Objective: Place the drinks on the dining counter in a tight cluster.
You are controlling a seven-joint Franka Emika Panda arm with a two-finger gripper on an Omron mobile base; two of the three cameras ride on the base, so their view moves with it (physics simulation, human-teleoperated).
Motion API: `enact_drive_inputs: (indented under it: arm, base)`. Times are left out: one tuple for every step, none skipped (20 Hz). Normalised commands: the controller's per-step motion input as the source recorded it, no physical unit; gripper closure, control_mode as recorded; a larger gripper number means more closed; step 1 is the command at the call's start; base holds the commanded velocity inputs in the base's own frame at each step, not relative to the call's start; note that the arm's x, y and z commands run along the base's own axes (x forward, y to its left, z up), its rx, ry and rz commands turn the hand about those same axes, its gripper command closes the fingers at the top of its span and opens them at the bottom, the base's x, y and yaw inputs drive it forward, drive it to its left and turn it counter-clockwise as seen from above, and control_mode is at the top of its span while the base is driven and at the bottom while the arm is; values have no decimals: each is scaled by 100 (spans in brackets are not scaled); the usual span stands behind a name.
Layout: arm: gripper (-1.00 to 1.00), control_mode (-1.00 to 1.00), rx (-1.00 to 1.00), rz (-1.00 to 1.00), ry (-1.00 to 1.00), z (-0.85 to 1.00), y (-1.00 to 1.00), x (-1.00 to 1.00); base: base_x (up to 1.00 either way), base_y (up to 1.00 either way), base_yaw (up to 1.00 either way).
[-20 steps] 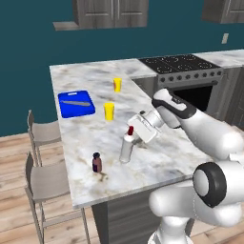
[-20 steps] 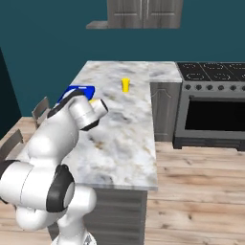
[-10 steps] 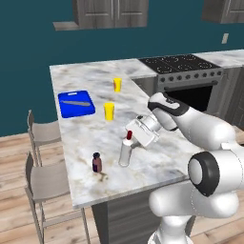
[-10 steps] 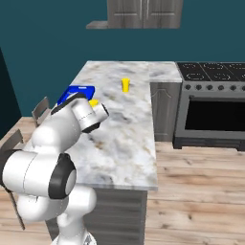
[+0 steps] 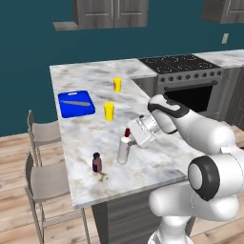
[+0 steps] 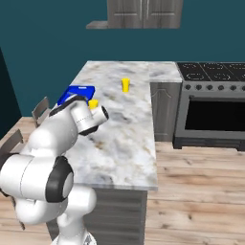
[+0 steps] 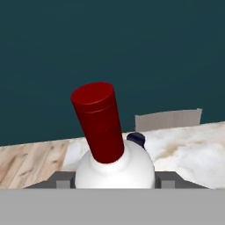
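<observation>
The dining counter point(image 5: 157, 164) is stretching from the 6 o'clock foreground toward 12 o'clock in the left base view, its veined marble top carrying everything else. The robot arm point(image 5: 200, 131) is reaching in from 4 o'clock, and its gripper point(image 5: 131, 139) is sitting at the neck of the white bottle point(image 5: 123, 149), which is standing near the middle of the counter's near end with its base seeming to touch the marble. In the hand view the white bottle point(image 7: 115, 169) is filling the space between the two fingertips point(image 7: 61, 181), its red cap leaning toward 11 o'clock, so the jaws are closing on either side of its body and appear to be clamping it.

The blue cutting board point(image 5: 76, 103) is lying at 10 o'clock from the white bottle, well apart. A yellow cup point(image 5: 109, 111) is standing at 11 o'clock from it, a second yellow cup point(image 5: 117, 85) farther along at 12 o'clock. The maroon bottle point(image 5: 97, 163) is standing near the white bottle, at 8 o'clock from it.
</observation>
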Motion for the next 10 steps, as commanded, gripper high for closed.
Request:
enact_drive_inputs:
  arm:
    - [100, -100, 0, -15, 0, -6, 1, 10]
    - [100, -100, 0, -9, 0, -2, 4, 10]
    - [100, -100, 0, -2, 0, 0, 21, 0]
    - [100, -100, 0, 0, 1, 0, 24, 0]
    - [100, -100, 0, 0, 1, 0, 28, 0]
    - [100, -100, 0, 0, 1, 0, 32, 0]
    - [100, -100, 0, 0, 0, 0, 29, 0]
    - [100, -100, 0, 0, 1, 0, 25, 0]
    - [100, -100, 0, 0, 2, 0, 19, 0]
    - [100, -100, 0, 0, 1, -1, 12, 0]
  base:
    - [0, 0, 0]
    - [0, 0, 0]
    - [0, 0, 0]
    - [0, 0, 0]
    - [0, 0, 0]
    - [0, 0, 0]
    - [0, 0, 0]
    - [0, 0, 0]
    - [0, 0, 0]
    - [0, 0, 0]
